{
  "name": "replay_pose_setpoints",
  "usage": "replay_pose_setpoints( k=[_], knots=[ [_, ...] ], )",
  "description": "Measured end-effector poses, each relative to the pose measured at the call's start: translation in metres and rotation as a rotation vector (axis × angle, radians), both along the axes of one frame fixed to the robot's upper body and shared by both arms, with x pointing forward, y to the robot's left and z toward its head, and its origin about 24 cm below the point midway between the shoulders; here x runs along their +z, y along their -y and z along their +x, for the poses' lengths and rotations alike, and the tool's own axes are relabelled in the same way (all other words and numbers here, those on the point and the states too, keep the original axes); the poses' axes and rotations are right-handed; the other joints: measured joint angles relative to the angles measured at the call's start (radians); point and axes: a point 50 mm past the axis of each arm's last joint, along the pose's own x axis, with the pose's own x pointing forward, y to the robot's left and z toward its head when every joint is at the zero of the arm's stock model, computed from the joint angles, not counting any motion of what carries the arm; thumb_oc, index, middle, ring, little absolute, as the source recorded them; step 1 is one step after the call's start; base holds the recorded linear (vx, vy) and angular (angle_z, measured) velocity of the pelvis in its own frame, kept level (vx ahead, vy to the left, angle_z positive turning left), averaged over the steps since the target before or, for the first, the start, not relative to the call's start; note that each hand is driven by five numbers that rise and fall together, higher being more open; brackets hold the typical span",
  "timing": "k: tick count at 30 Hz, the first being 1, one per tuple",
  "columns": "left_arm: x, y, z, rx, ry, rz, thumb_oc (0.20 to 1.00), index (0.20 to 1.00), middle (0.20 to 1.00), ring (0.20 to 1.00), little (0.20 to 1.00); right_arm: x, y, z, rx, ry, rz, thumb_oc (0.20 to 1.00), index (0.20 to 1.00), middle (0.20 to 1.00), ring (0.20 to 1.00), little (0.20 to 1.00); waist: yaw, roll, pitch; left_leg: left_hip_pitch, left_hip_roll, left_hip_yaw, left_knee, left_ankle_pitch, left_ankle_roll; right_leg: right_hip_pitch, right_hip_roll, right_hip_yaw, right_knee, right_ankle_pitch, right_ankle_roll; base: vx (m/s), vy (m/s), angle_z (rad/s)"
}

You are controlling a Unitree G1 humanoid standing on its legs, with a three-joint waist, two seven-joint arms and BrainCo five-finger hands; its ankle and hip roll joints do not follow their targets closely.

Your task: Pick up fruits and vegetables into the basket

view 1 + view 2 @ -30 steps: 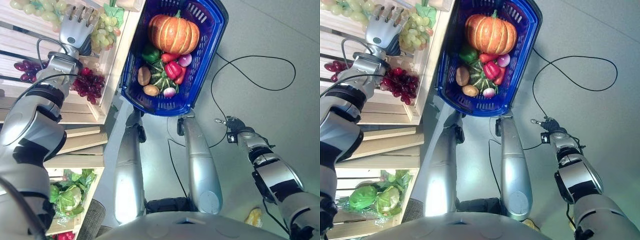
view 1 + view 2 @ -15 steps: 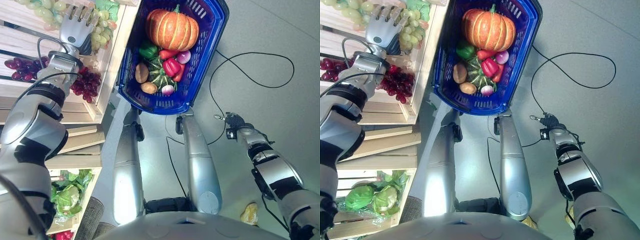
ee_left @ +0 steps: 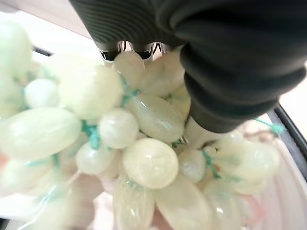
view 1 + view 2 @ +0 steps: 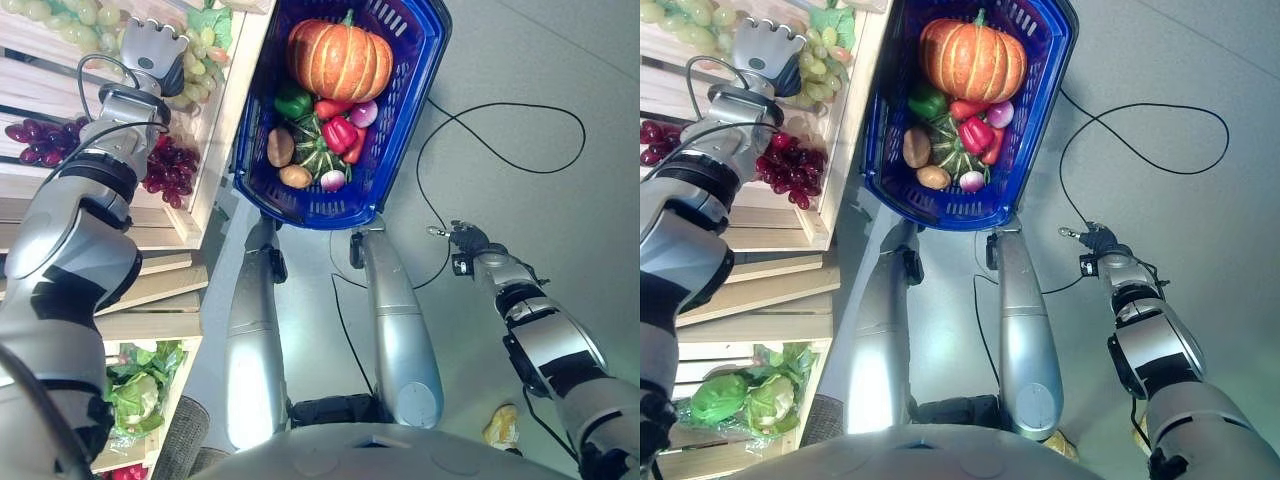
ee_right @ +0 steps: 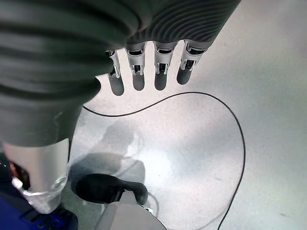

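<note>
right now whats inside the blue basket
In the blue basket: an orange pumpkin, green pepper, red peppers, striped green squash, two potatoes and two purple-white bulbs. Anything beneath them is covered.

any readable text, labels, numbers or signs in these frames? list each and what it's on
None readable.
Blue basket: no print on its rim or walls.
Wooden crate with the green grapes and red grapes: no labels.
Left hand, on the green grapes, and right hand: no markings.
</note>
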Motion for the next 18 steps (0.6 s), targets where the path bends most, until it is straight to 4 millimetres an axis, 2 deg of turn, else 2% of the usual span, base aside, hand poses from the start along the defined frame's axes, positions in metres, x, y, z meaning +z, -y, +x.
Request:
replay_pose_setpoints(
  k=[5, 8, 11, 12, 14, 18],
  knots=[
    [-0.001, -0.002, 0.000, 0.028, -0.027, -0.028, 0.200, 0.200, 0.200, 0.200, 0.200, 0.004, 0.002, 0.002, 0.006, 0.008, 0.002, 1.000, 1.000, 1.000, 1.000, 1.000, 0.005, 0.000, 0.000, 0.000, 0.003, 0.002, 0.000, -0.001, -0.002, 0.000, 0.005, 0.003, 0.000, 0.002, -0.003, 0.00, 0.003, -0.02],
    [-0.002, -0.005, 0.000, 0.029, -0.013, -0.145, 0.200, 0.200, 0.200, 0.200, 0.200, 0.006, 0.003, 0.003, -0.005, 0.022, 0.016, 1.000, 1.000, 1.000, 1.000, 1.000, 0.008, 0.000, 0.000, 0.003, 0.003, 0.003, 0.002, -0.001, -0.002, 0.002, 0.005, 0.004, 0.002, 0.006, -0.008, 0.00, 0.000, 0.00],
    [-0.005, -0.010, -0.002, 0.030, 0.010, -0.355, 0.200, 0.200, 0.200, 0.200, 0.200, 0.009, 0.003, 0.005, -0.006, 0.053, 0.027, 1.000, 1.000, 1.000, 1.000, 1.000, 0.014, 0.000, 0.000, 0.008, 0.003, 0.005, 0.005, -0.001, -0.002, 0.005, 0.006, 0.008, 0.008, 0.006, -0.009, 0.00, -0.012, -0.01],
    [-0.009, -0.014, -0.003, 0.026, 0.031, -0.516, 0.200, 0.200, 0.200, 0.200, 0.200, 0.011, 0.004, 0.006, -0.014, 0.082, 0.042, 1.000, 1.000, 1.000, 1.000, 1.000, 0.019, 0.000, 0.000, 0.012, 0.004, 0.008, 0.006, -0.001, -0.002, 0.008, 0.006, 0.010, 0.009, 0.006, -0.009, 0.00, 0.000, 0.00],
    [-0.014, -0.022, -0.006, 0.025, 0.063, -0.715, 0.200, 0.200, 0.200, 0.200, 0.200, 0.018, 0.005, 0.009, -0.008, 0.134, 0.047, 1.000, 1.000, 1.000, 1.000, 1.000, 0.024, 0.000, 0.000, 0.017, 0.005, 0.007, 0.007, 0.000, -0.003, 0.013, 0.007, 0.010, 0.010, 0.005, -0.008, 0.01, -0.040, -0.01],
    [-0.027, -0.031, -0.011, -0.012, 0.112, -0.982, 0.200, 0.200, 0.200, 0.200, 0.200, 0.032, -0.001, 0.018, 0.010, 0.256, 0.096, 1.000, 1.000, 1.000, 1.000, 1.000, 0.029, 0.000, 0.000, 0.036, 0.005, 0.001, 0.006, 0.001, -0.005, 0.034, 0.007, 0.004, 0.009, 0.005, -0.008, 0.00, -0.039, 0.03]
  ],
)
